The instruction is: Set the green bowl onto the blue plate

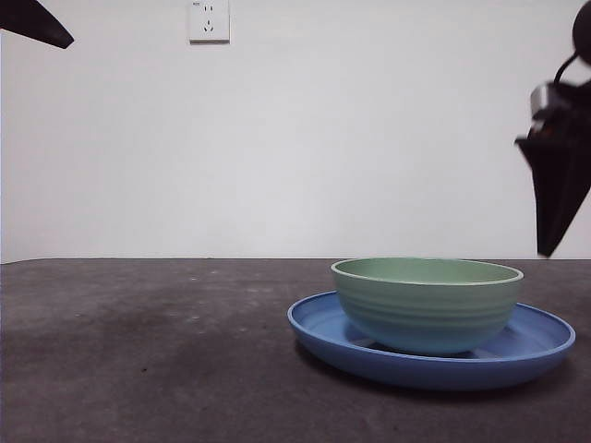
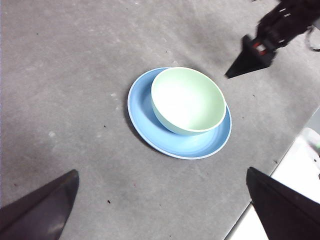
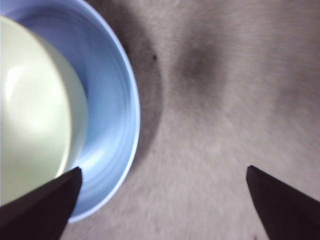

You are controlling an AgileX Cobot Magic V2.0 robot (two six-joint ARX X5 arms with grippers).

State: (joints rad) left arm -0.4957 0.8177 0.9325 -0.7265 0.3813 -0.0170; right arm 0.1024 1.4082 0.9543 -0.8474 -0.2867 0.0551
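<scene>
The green bowl is sitting upright on the blue plate, and the plate is lying flat on the dark gray table. From the front, the bowl is hiding the middle of the plate, so only the plate's rim is showing around it. The bowl is sitting a bit off the middle of the plate.

The right gripper is hanging just beside the plate, up off the table. Its two black jaws are spread wide apart and nothing is between them. Its own view is blurry, and the bowl and plate are cut off at the edge there.

The left gripper is waiting higher up and farther away. Its jaws are spread wide too, holding nothing. Only its jaw tips are showing.

A white wall socket is peeking in at the top of the front view.
</scene>
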